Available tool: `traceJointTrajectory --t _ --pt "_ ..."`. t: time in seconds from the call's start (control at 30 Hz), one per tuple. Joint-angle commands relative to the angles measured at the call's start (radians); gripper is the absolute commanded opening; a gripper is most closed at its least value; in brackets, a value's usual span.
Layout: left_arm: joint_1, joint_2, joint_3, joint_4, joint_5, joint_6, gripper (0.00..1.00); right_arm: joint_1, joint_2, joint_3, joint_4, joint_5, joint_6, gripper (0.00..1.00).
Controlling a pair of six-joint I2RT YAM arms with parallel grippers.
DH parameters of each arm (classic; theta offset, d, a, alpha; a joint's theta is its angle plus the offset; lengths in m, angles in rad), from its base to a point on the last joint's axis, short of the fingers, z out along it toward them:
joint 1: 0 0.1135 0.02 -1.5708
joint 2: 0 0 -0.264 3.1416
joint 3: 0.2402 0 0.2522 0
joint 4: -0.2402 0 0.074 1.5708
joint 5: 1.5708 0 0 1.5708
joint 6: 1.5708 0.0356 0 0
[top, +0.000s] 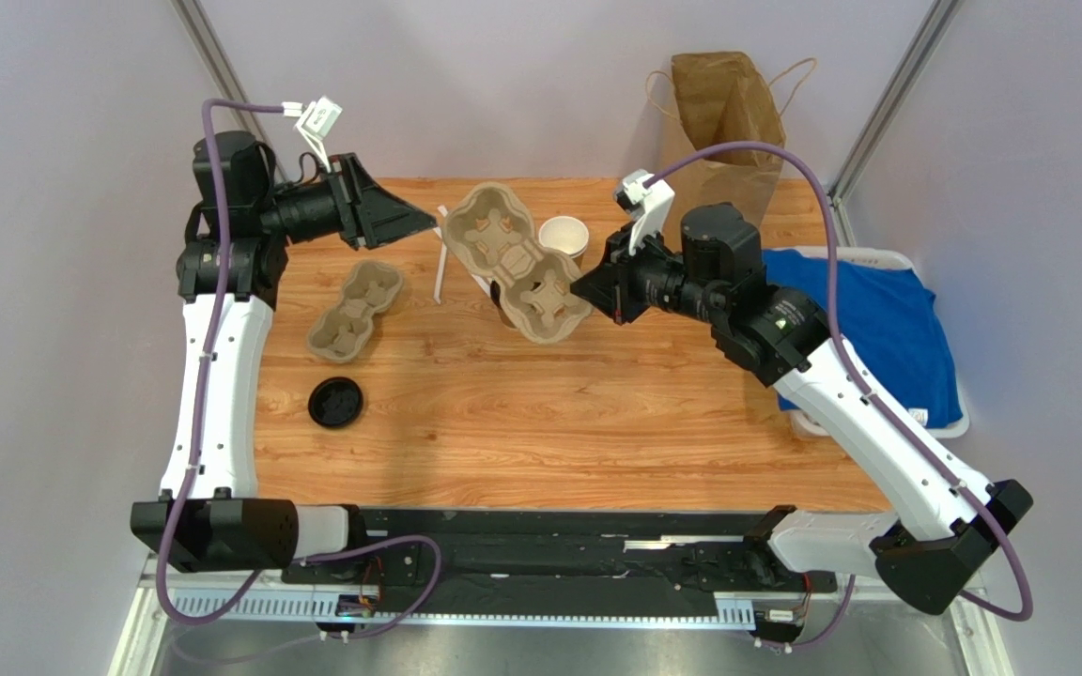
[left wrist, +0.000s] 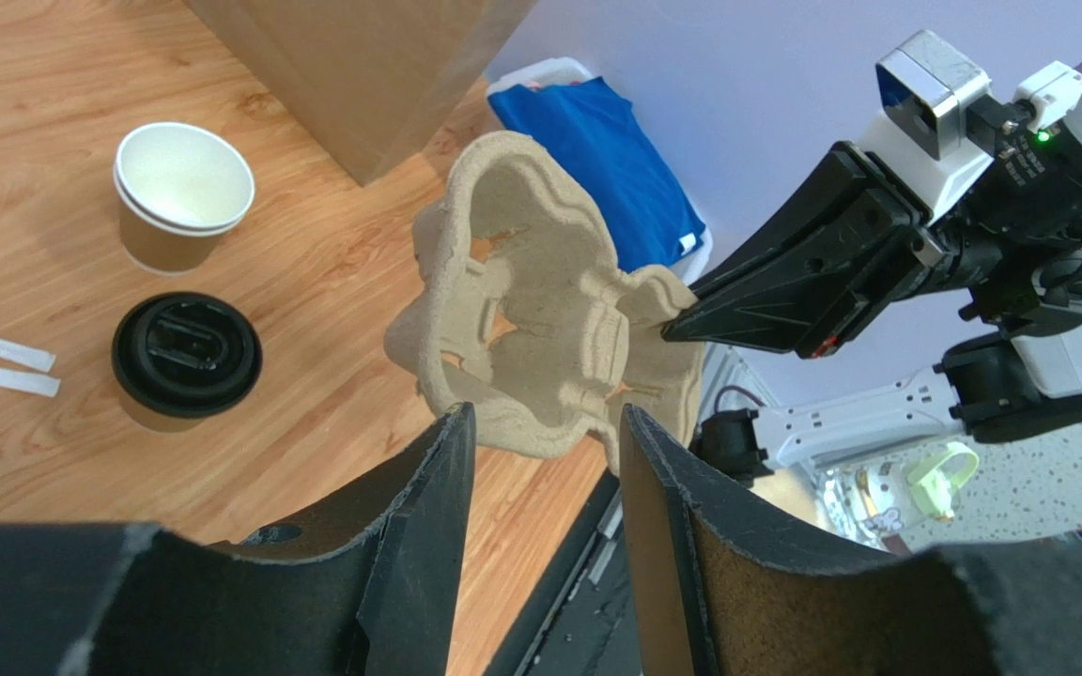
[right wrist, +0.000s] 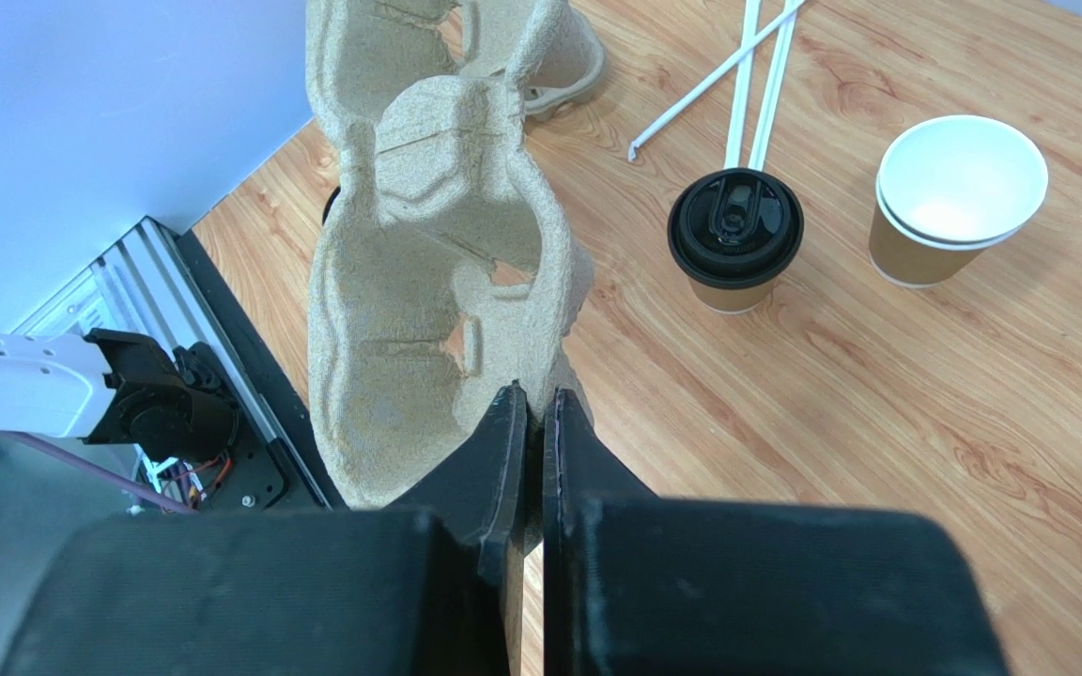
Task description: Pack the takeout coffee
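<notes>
The takeout coffee, a brown cup with a black lid, stands on the table; it also shows in the left wrist view. In the top view the carrier hides most of it. My right gripper is shut on the rim of a pulp cup carrier and holds it tilted above the table. My left gripper is open, its tips at the carrier's other end. The brown paper bag stands at the back.
A lidless brown cup stands by the bag. A second pulp carrier and a loose black lid lie at the left. White straws lie mid-table. A blue cloth on a white tray is at the right edge.
</notes>
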Motion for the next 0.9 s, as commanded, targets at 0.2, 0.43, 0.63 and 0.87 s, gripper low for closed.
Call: traceJointTrajectory --t 0.2,0.43,0.63,0.87 --pt "-0.048 0.051 -0.011 0.058 -0.015 -0.014 0.48 -0.005 -0.044 -0.023 0.071 -0.049 0.014 0.0" --pt "-0.048 0.079 -0.008 0.031 -0.023 -0.005 0.42 -0.007 -0.062 -0.036 0.075 -0.049 0.008 0.0" --pt "-0.073 0.093 -0.004 0.006 -0.032 0.012 0.42 -0.005 -0.068 -0.046 0.072 -0.05 0.002 0.0" --pt "-0.091 0.094 -0.001 0.003 0.004 0.021 0.35 -0.005 -0.065 -0.049 0.075 -0.061 0.002 0.0"
